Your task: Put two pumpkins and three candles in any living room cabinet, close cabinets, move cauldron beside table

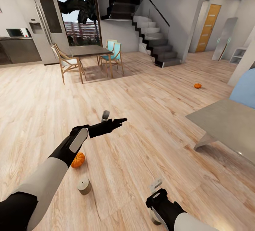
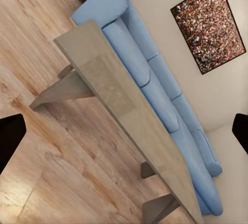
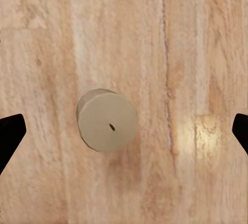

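Note:
One orange pumpkin [image 1: 78, 160] lies on the wood floor, partly behind my left forearm. A second pumpkin [image 1: 197, 86] sits far off on the floor to the right. A beige candle [image 1: 84, 186] stands on the floor near the first pumpkin. My left gripper [image 1: 114, 118] is open and empty, held out level above the floor and pointing toward the grey table [image 1: 226, 124], whose top [image 2: 119, 92] also appears in the left wrist view. My right gripper [image 1: 155, 188] points down, open, over another beige candle [image 3: 107, 120], which stands between the spread fingertips without touching them. The cabinet and the cauldron are out of view.
A blue sofa [image 2: 155, 74] runs behind the grey table along a wall with a framed picture [image 2: 209, 25]. A dining table [image 1: 90, 50] with chairs stands at the back left, near a fridge [image 1: 46, 25]. Stairs [image 1: 156, 43] rise at the back.

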Controlling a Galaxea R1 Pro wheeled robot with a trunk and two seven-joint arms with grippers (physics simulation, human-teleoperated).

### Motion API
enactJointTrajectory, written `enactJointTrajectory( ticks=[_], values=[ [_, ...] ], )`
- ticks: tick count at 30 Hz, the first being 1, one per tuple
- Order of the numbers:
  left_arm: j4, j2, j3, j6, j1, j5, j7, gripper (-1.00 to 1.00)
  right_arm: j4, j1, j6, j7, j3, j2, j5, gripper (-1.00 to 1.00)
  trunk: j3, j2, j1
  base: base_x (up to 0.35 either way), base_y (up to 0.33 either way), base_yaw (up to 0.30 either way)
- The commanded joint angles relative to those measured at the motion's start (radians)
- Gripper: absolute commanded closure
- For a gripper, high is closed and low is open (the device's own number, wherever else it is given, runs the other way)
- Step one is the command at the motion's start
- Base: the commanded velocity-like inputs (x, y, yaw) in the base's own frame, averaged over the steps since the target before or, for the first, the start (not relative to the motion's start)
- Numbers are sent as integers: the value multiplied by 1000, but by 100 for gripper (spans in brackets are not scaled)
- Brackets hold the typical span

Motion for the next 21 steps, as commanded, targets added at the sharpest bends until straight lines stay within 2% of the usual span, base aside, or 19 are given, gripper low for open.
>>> enactJointTrajectory(
  ticks=[1,12,21],
  values=[
    [1,-1,0,0,0,0,0,-100,0,0,0,0,0,1,0,-100,-3,-7,4,0,0,0],
    [0,0,0,0,0,0,0,-100,-1,0,0,1,2,3,1,-100,-38,-84,46,0,0,0],
    [2,1,0,0,0,0,0,-100,0,0,0,33,2,-1,3,-100,-66,-147,81,0,0,0]
  ],
)
